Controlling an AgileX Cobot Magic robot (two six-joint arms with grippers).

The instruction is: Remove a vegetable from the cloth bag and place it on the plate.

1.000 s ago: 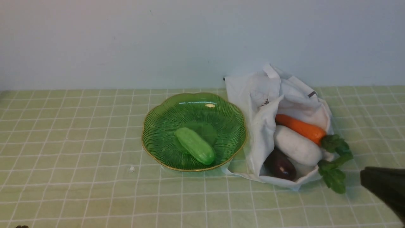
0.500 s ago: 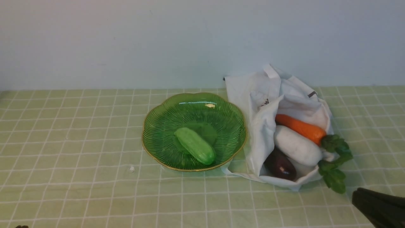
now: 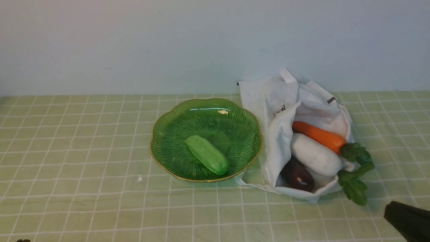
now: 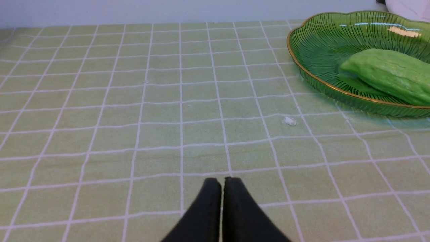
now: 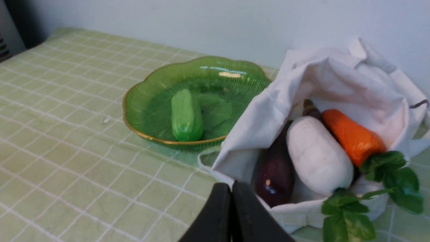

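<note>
The light-green cucumber [image 3: 207, 154] lies on the green glass plate [image 3: 174, 121] with the gold scalloped rim, mid table. It also shows in the left wrist view [image 4: 386, 74] and right wrist view [image 5: 185, 115]. The white cloth bag [image 3: 278, 101] lies just right of the plate, mouth open toward me. My right gripper [image 5: 231, 185] is shut and empty, well above the table at the front right [image 3: 389, 210], near the bag's mouth. My left gripper [image 4: 222, 181] is shut and empty, over bare cloth, left of the plate [image 4: 302, 64].
Inside the bag lie an orange carrot [image 3: 317, 135] with green leaves [image 3: 356, 171], a white radish [image 3: 314, 154] and a dark purple eggplant [image 3: 297, 175]. A green checked tablecloth [image 3: 84, 151] covers the table. A pale wall stands behind.
My right gripper has dropped lower and drawn back toward the front right corner of the front view. The cucumber, plate and bag have not moved.
</note>
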